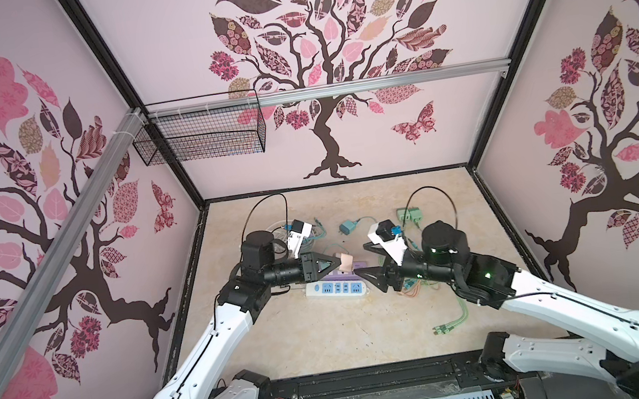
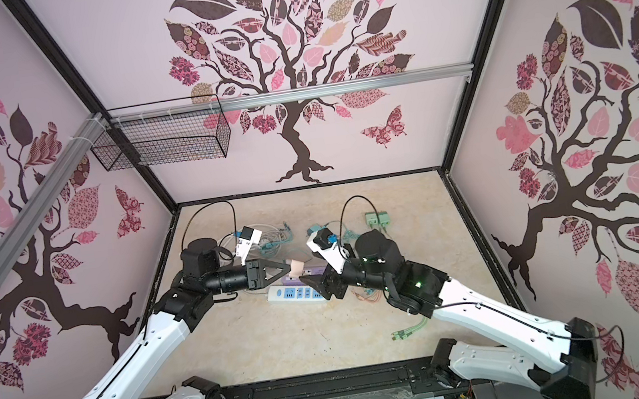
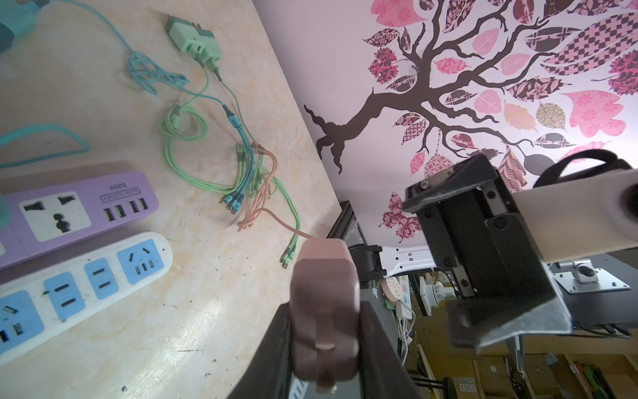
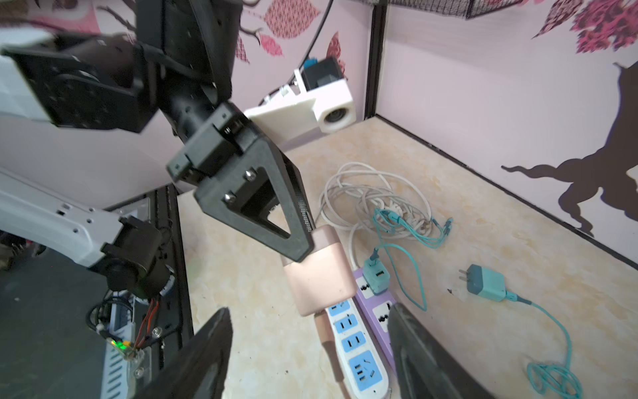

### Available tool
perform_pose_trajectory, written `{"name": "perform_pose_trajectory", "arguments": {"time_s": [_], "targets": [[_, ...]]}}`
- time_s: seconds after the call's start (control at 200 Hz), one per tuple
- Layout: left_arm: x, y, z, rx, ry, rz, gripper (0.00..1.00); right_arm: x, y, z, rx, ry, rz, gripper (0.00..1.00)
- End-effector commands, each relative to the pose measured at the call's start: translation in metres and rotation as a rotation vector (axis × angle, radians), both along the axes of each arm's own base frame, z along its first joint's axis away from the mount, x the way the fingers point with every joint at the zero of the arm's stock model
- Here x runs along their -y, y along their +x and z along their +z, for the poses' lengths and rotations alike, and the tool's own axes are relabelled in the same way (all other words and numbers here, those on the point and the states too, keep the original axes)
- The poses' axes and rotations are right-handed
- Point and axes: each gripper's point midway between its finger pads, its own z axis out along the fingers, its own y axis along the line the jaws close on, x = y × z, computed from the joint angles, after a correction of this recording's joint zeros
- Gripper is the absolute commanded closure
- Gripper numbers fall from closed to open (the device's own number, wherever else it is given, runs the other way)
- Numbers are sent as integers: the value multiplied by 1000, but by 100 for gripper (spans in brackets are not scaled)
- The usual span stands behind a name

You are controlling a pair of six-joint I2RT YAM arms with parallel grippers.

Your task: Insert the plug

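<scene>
The plug (image 1: 345, 263) (image 2: 298, 267) is a pink block adapter with a pink cable. My left gripper (image 1: 339, 264) (image 3: 326, 331) is shut on it, one finger on each side, and holds it in the air above the power strips. The right wrist view shows the plug (image 4: 319, 273) hanging from the left gripper's fingers over the white strip's (image 4: 355, 349) blue sockets. My right gripper (image 1: 361, 260) (image 4: 309, 311) stands open just right of the plug, jaws wide apart and touching nothing. The purple strip (image 3: 69, 214) lies behind the white strip (image 3: 79, 286).
A teal plug (image 4: 376, 274) sits in the purple strip. A loose teal charger (image 1: 348, 227) and green adapters (image 1: 410, 213) lie further back. Tangled green, blue and pink cables (image 3: 248, 172) spread on the right, a white cable coil (image 4: 362, 193) on the left.
</scene>
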Motion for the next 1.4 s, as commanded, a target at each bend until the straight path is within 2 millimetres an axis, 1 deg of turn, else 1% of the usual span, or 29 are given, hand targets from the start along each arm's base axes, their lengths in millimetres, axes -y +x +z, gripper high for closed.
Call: {"name": "perform_pose_trajectory", "arguments": {"time_s": [0.0,0.025,0.08,0.11,0.155,0.215,0.31,0.395,0.47,0.525,0.62,0.67,0.765,0.865,1.06,1.195,1.3,1.396], "targets": [[0,15,20,120,-46,56,100,6,-8,18,-148,210,-23,27],[0,18,23,132,-62,70,100,6,-11,18,-172,251,-6,27],[-1,23,31,162,-103,104,100,4,-19,13,-219,323,36,27],[-2,25,36,176,-132,125,100,5,-21,11,-236,352,45,27],[-3,28,51,229,-196,154,100,6,-23,10,-248,394,52,27],[-4,29,61,271,-255,193,100,8,-23,11,-259,453,57,27],[2,21,76,351,-286,212,100,9,-24,16,-277,529,84,26],[13,11,84,405,-293,194,100,8,-21,18,-289,578,93,23],[21,3,89,421,-317,168,100,9,-16,22,-302,638,108,23],[24,-2,92,421,-346,153,100,13,-12,26,-321,702,133,23],[22,-6,99,418,-412,155,100,26,-8,32,-340,811,171,24],[21,-7,99,416,-427,154,100,29,-9,34,-334,832,186,24],[23,-11,96,410,-427,133,100,24,-14,37,-320,813,229,23],[23,-13,94,408,-442,127,100,25,-17,40,-307,829,249,22],[24,-18,96,420,-463,100,100,24,-8,44,-311,847,220,23],[26,-23,99,430,-473,78,100,15,-1,46,-340,842,231,24],[27,-25,97,429,-473,71,100,12,0,49,-346,859,252,25],[27,-25,93,424,-465,73,100,10,-1,53,-334,864,275,29]]}}
